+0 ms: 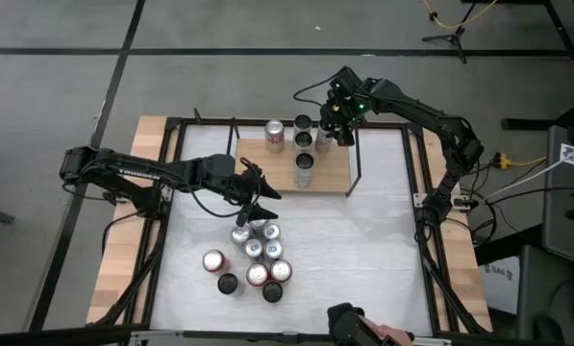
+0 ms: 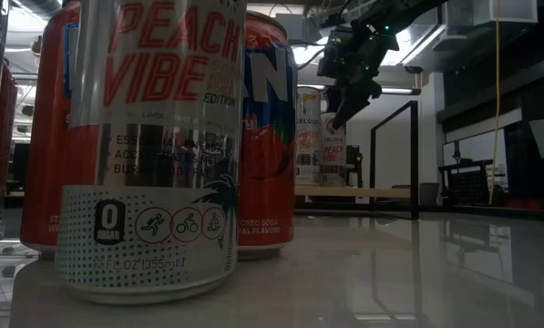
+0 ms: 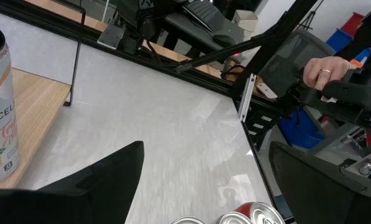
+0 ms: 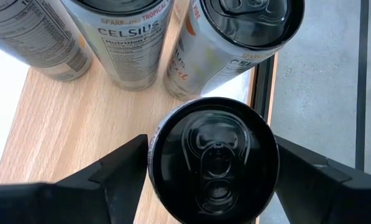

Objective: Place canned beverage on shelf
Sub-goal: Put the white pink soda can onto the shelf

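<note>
The shelf [image 1: 330, 173] is a light-wood board with thin black uprights, standing at the table's far middle. Several cans stand upright on it [image 1: 275, 135]. My right gripper [image 1: 339, 130] is open over the shelf's far right corner. Its fingers flank the top of a black-lidded can [image 4: 213, 158], which stands on the board [image 4: 61, 124] beside three other cans. My left gripper [image 1: 260, 199] hovers open with nothing between its fingers, just beyond a cluster of several cans [image 1: 253, 255] on the white tabletop. My right gripper comes at the black-lidded can from above, slanting down, one finger on each side of its upper part. One finger [image 4: 309, 168] shows a thin gap to the rim. Whether the other finger [image 4: 120, 165] touches the can's side, I cannot tell.
A black frame [image 1: 416, 192] rims the table. The cluster's cans fill the low view's foreground [image 2: 153, 146]. A person's hand [image 3: 325, 71] grips a control arm beyond the table's near edge [image 1: 387, 336]. Bare tabletop lies to the cluster's right [image 1: 363, 250].
</note>
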`<action>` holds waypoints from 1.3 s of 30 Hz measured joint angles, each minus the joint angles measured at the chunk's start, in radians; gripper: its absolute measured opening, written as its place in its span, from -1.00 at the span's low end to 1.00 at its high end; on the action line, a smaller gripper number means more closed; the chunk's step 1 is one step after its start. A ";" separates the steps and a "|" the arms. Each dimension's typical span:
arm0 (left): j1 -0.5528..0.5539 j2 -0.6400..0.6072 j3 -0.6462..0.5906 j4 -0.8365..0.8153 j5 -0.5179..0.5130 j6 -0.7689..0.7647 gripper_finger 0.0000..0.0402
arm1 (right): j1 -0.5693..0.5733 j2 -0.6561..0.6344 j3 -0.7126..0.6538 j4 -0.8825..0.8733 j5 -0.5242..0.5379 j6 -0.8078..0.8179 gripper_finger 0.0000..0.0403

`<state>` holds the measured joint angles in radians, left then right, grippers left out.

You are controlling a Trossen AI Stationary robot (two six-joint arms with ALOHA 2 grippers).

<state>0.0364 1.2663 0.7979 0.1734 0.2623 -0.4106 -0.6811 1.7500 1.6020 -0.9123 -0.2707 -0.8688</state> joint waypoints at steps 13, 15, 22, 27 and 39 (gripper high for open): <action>0.000 0.000 0.000 0.000 0.000 -0.001 0.70 | 0.000 0.000 0.000 0.029 0.051 0.000 0.49; 0.000 0.000 0.000 0.000 0.000 0.000 0.70 | 0.000 0.000 0.000 0.027 0.040 0.000 0.49; 0.000 0.000 0.000 0.000 0.000 0.000 0.70 | 0.001 0.000 0.000 0.023 -0.012 0.000 0.49; 0.000 0.000 0.000 0.000 0.000 0.000 0.70 | 0.001 0.000 0.000 0.023 -0.010 0.000 0.49; 0.000 0.000 0.000 0.000 0.000 0.001 0.70 | 0.001 0.000 0.000 0.025 -0.010 0.000 0.49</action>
<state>0.0364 1.2663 0.7979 0.1734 0.2626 -0.4099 -0.6804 1.7500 1.6020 -0.8875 -0.2806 -0.8688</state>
